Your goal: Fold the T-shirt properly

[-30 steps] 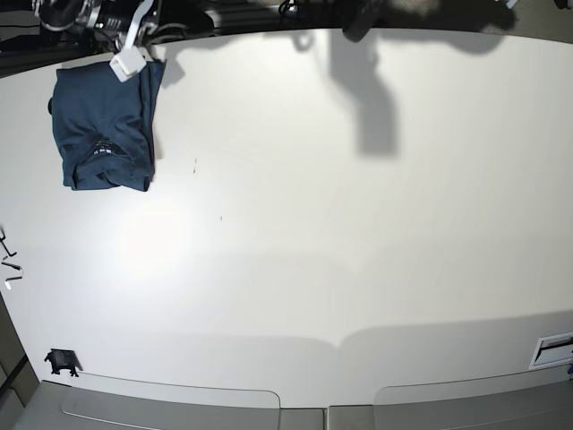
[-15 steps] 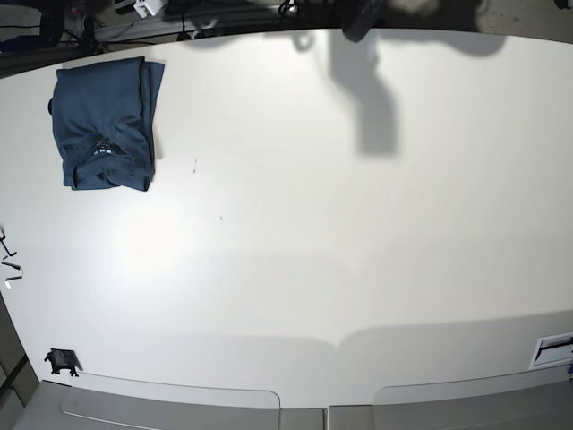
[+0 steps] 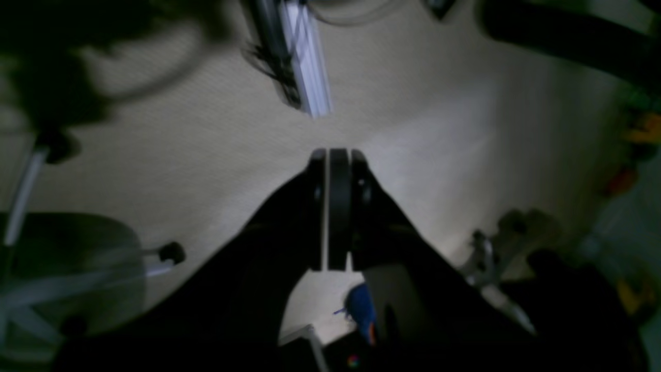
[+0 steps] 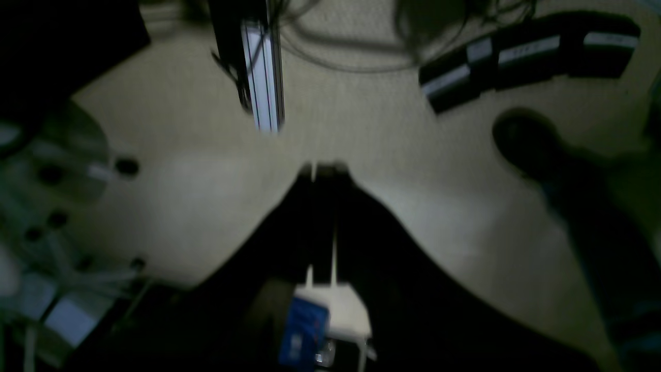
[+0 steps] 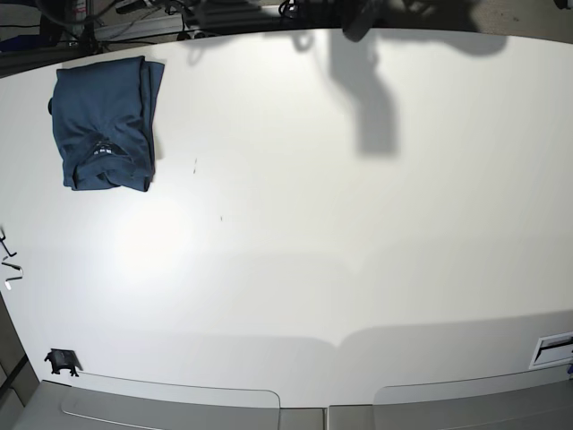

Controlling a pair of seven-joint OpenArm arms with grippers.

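At table corner, folded T-shirt (image 5: 106,122), claws (image 3: 333,155) elsewhere, closed

One T-shirt (image 5: 106,123), two end effectors (image 3: 334,157)

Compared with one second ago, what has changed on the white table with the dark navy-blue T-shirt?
The right arm's white-tipped gripper, which one second ago was over the far edge of the folded dark navy-blue cotton T-shirt, has pulled back off the white table and out of the base view. The T-shirt lies unchanged.
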